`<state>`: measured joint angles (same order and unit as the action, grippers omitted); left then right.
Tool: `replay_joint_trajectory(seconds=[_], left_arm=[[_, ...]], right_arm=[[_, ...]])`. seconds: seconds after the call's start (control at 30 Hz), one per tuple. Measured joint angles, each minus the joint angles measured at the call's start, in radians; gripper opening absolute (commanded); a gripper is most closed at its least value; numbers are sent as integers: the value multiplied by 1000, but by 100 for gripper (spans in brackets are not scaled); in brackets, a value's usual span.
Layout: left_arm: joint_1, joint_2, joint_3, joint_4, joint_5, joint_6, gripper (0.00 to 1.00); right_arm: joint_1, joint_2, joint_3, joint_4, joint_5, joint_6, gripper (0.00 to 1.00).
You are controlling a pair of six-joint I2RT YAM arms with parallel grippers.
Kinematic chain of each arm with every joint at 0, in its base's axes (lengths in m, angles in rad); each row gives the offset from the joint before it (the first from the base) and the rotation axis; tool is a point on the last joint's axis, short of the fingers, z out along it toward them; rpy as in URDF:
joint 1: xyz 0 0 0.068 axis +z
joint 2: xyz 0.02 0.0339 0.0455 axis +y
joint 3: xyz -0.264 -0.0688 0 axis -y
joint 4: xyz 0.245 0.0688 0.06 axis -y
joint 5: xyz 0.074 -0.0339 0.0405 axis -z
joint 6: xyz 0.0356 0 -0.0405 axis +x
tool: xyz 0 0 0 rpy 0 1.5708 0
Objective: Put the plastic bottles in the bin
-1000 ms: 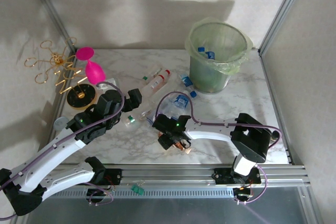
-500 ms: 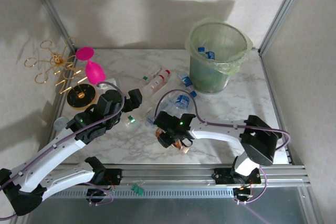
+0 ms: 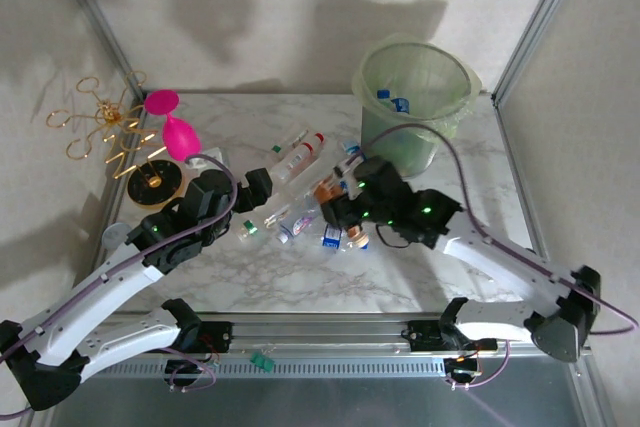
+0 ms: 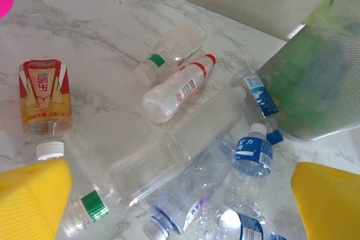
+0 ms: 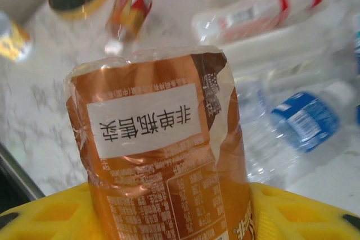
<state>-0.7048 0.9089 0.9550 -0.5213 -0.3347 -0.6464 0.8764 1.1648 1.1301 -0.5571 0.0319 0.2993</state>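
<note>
Though wrinkled, the copper-brown bottle (image 5: pixel 157 139) reads "非单瓶售卖".

The top external camera sits above and behind the arm bases. It faces the far wall and looks steeply down on the whole marble table (image 3: pixel 300 282), from near rail to far edge. The left wrist camera sits low over the table's left half, facing the far right corner. It is close on the plastic bottles (image 4: pixel 197 155), with the bin (image 4: pixel 315 94) at its right edge. The right wrist camera faces the table's left edge, very near a copper-brown bottle (image 5: pixel 163 150), with the background blurred. All three views share the red-capped bottle (image 3: pixel 300 154) (image 4: pixel 177 91) (image 5: pixel 264 9).
</note>
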Motion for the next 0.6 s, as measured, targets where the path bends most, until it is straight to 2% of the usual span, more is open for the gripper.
replay_joint_trajectory(seconds=[0.23,0.43,0.6], left_arm=[[0,11,5,24,28,15,100],[0,24,5,45,50,27,100],[0,60,5,82,72,42,100]], right_arm=[[-252,-116,111,-3,-17,4,56],[-380,-84,268,-15,30,9,56],[-436,-3,397,-2,131,7,56]])
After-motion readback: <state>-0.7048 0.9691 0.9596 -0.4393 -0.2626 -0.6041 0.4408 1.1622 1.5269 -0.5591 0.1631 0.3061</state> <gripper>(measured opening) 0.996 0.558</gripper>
